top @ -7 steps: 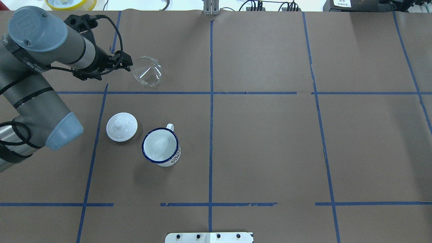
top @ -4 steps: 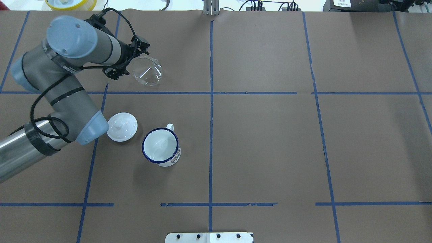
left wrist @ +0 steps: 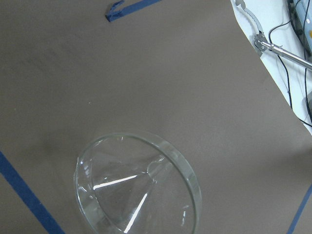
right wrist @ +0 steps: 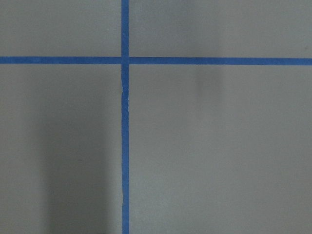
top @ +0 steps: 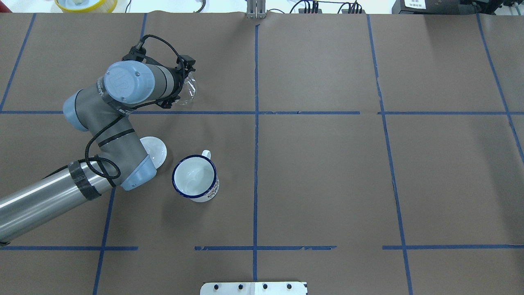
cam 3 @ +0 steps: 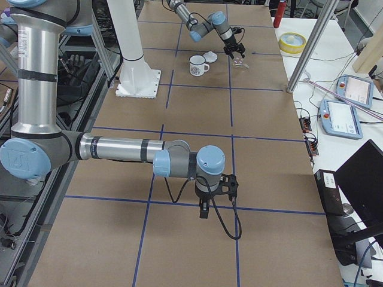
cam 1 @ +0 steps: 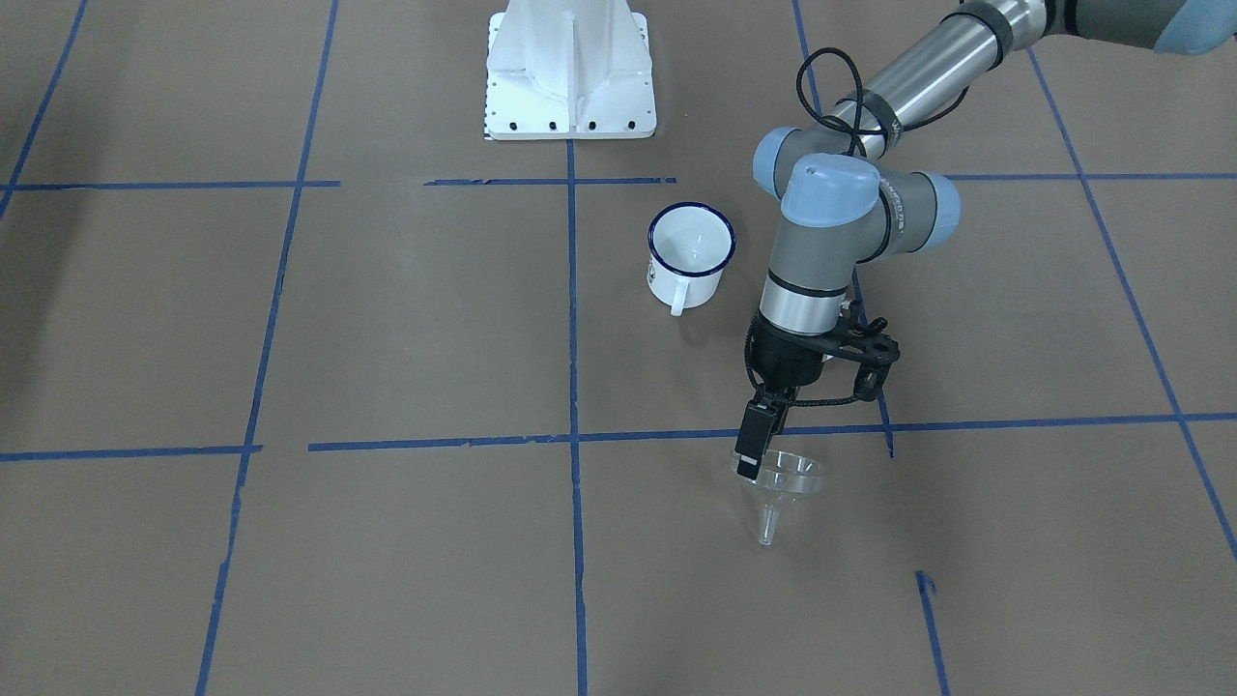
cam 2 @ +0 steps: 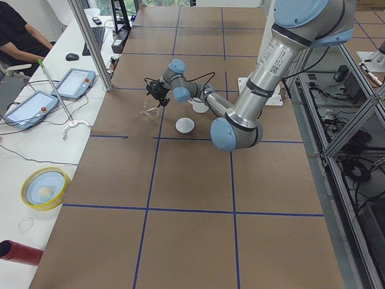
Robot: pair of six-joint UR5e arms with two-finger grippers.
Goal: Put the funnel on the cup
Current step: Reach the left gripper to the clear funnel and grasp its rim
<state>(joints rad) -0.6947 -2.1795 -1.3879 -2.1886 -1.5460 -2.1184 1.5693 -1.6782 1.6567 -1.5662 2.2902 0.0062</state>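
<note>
Funnel (cam 1: 788, 476) lay tilted on the brown paper of the table (top: 327, 172), resting on its rim and the tip of its spout, as a cone of that shape will settle when nothing props it. It was in the square beyond the blue tape line, well apart from the cup (cam 1: 690, 253). I hung my left pincer (cam 1: 751, 469) at a slant at the bowl's edge, which I judged the only part thin enough to nip. My wrist view showed the whole rim bare, so nothing was clamped on it. Only one dark finger showed from across the table, but that pincer stood apart.

The cup stood upright with its mouth open. Its lid (top: 157, 149) was off and set just beside it, which left the mouth free for the spout.

My right pincer (cam 3: 203, 210) pointed down over a tape crossing at the far end of the table, out of the way, I think. It showed only from the side, so I could not tell its state.

I counted one funnel, one cup, one lid and two pincers.
</note>
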